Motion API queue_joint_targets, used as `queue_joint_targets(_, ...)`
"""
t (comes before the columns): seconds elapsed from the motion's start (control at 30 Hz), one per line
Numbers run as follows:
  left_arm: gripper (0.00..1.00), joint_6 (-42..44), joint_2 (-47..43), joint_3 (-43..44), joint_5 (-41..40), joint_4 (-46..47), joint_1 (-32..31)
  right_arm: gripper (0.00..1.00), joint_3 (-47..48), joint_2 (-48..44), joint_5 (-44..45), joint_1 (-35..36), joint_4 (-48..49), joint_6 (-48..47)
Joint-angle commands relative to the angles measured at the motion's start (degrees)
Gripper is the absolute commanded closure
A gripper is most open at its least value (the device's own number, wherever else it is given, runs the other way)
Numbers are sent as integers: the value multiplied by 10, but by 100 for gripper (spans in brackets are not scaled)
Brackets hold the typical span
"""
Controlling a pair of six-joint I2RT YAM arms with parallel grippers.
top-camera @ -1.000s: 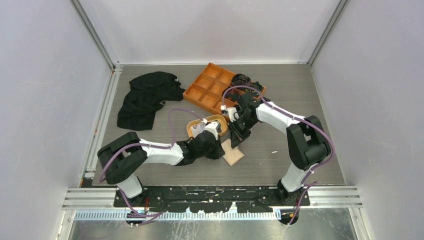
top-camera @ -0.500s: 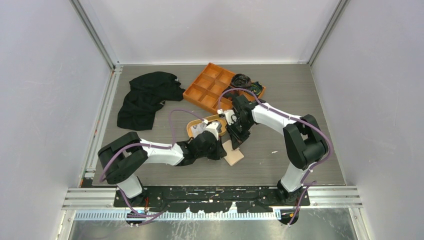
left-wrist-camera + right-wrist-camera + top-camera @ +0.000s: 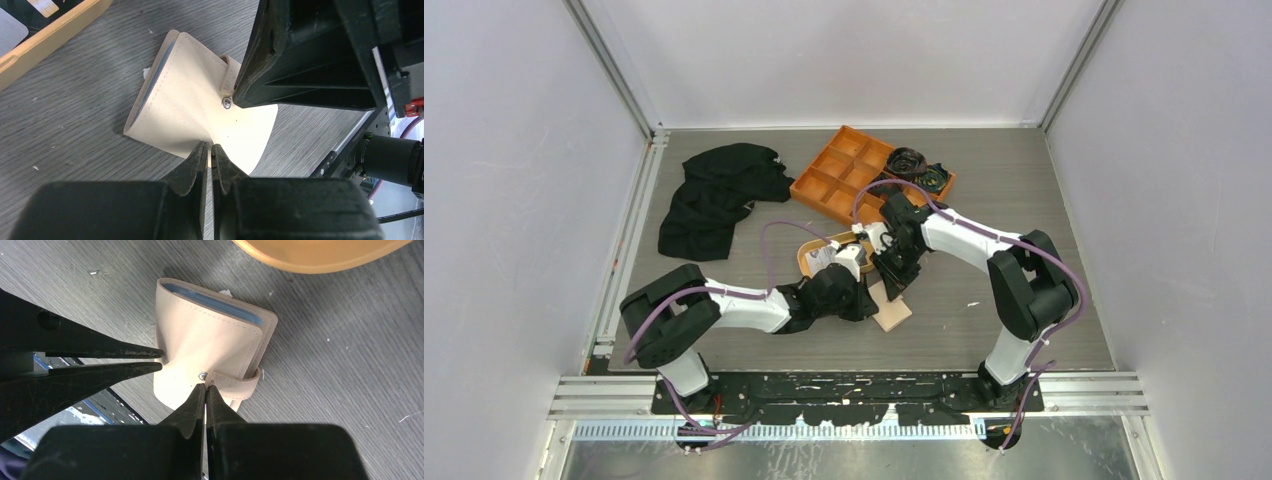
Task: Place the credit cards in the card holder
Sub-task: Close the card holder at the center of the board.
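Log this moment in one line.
left hand: shut on wallet edge | right hand: shut on wallet beside snap | wallet: folded, blue card edge showing inside

The grey wood-grain tabletop (image 3: 1034,210) carries a crumpled black cloth (image 3: 714,195), an orange divided tray (image 3: 842,175), an oval orange dish (image 3: 805,258) and a beige leather-like bifold card holder (image 3: 195,112).

Left pincer (image 3: 210,154) tight on the near edge of the card holder (image 3: 185,110), right pincer (image 3: 239,99) at its snap stud (image 3: 226,103).
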Motion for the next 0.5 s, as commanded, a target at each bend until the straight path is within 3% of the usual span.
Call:
queue_joint_targets(0.0,92,-2,1,-2,8,31,-3,94,3,-3,-3,7,13,5)
queue_joint_targets(0.13,92,-3,0,-3,7,32,-3,93,2,-7,-3,7,14,6)
queue_joint_targets(0.27,90,1,-14,-11,3,43,-2,98,0,-8,22,10,22,8)
queue_joint_targets(0.47,75,35,-88,-78,-13,80,17,99,-3,-18,35,10,32,7)
